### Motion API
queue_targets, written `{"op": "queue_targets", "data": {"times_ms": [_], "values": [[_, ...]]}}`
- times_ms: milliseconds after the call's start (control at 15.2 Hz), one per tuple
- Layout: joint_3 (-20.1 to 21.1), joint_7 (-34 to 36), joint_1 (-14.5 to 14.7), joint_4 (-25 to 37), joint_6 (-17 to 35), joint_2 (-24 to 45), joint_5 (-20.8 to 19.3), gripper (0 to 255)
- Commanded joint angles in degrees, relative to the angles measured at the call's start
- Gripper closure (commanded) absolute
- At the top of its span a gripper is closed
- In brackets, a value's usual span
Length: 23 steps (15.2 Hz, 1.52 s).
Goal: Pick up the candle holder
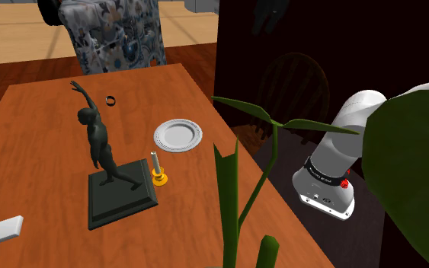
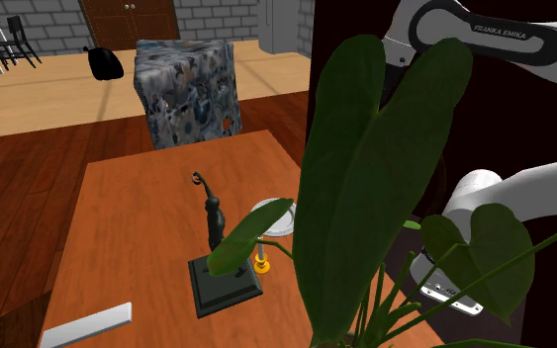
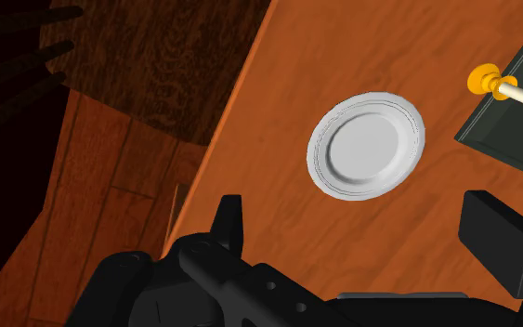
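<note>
Wooden table [image 1: 37,137] carries candle holder [image 3: 485,80], upright on its orange foot, well beyond the tool [image 3: 361,221], spread empty, apparently awaiting approach.

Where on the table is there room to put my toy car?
Bare wood lies along the table's edge at the shoulder view's left, beside the statue, and at the far end behind the small ring. It is crowded where the candle holder stands between the statue's base and the plate.

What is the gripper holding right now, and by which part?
Nothing. The gripper is open and empty; the candle holder stands untouched on the table beside the statue's base.
</note>
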Motion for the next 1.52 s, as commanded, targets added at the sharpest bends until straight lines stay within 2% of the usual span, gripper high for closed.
{"op": "queue_targets", "data": {"times_ms": [0, 396, 726, 1122, 1452], "values": [[0.00, 0.00, 0.00, 0.00, 0.00, 0.00, 0.00, 0], [6.35, 3.51, 2.52, -8.78, 10.75, -1.03, 2.83, 0], [12.07, 6.58, 4.95, -14.20, 20.37, 0.66, 5.20, 0], [19.56, 10.71, 7.44, -18.14, 32.77, 6.17, 7.36, 0], [26.59, 15.09, 8.02, -19.09, 43.49, 13.58, 7.41, 0]]}}
